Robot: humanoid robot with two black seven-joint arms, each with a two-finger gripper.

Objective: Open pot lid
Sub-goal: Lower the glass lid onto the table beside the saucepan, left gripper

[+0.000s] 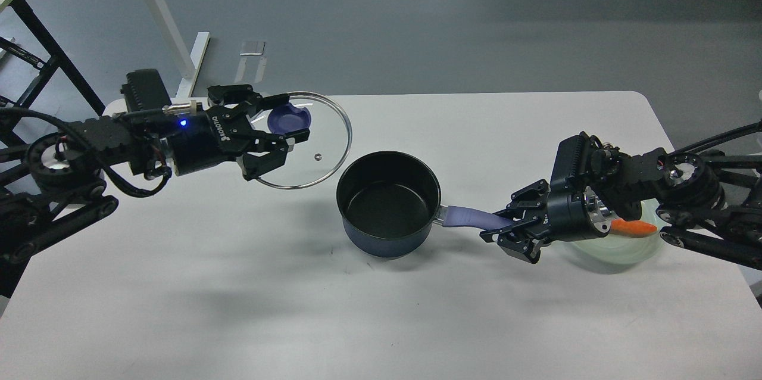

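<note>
A dark blue pot (pixel 387 204) with a black inside stands open in the middle of the white table (pixel 381 320). Its purple handle (pixel 473 217) points right. My left gripper (pixel 275 130) is shut on the purple knob (pixel 288 119) of the glass lid (pixel 309 142) and holds the lid in the air to the left of the pot, clear of its rim. My right gripper (pixel 506 231) is shut on the end of the pot handle.
A pale green bowl (pixel 619 246) with an orange carrot (pixel 634 227) sits at the right, partly behind my right arm. A white table leg (pixel 172 34) and a black rack (pixel 36 64) stand beyond the table's far left corner.
</note>
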